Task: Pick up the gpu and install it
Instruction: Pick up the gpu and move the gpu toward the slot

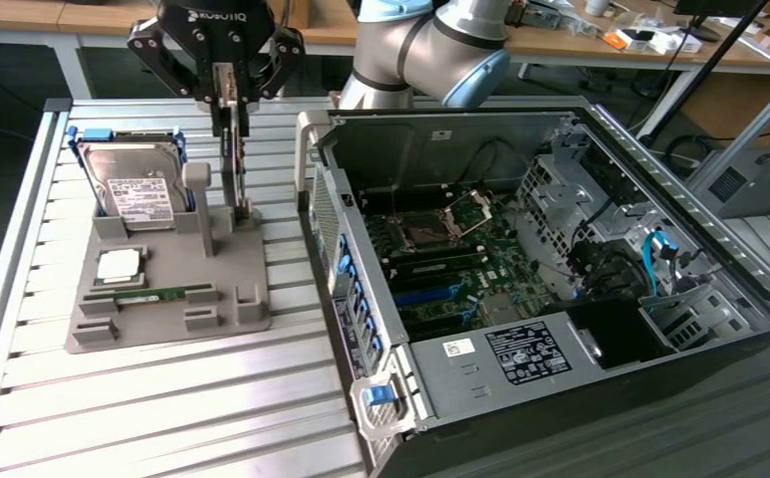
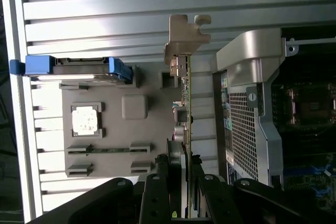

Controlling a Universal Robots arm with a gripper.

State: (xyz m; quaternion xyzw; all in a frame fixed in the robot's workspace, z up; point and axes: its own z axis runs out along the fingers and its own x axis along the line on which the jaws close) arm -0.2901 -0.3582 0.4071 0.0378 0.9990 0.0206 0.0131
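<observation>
Upper left in the exterior view, the black jaws, partly closed, pinch the thin dark-green gpu card [image 1: 236, 159], upright on edge over the grey plastic stand [image 1: 232, 289] (clear of its slot? cannot tell). Grasp done; fitting it into the open black computer case [image 1: 411, 149] remains.

Tight lane around the upright gpu [image 1: 236, 159] between hard drive [image 1: 138, 189] and computer case wall [image 1: 322, 214]; slatted table [image 1: 158, 398] open elsewhere

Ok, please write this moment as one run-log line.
phase: pick-up | gripper: shut on gpu | gpu: upright at gray holder, beside hard drive | computer case: open, gpu not installed
</observation>
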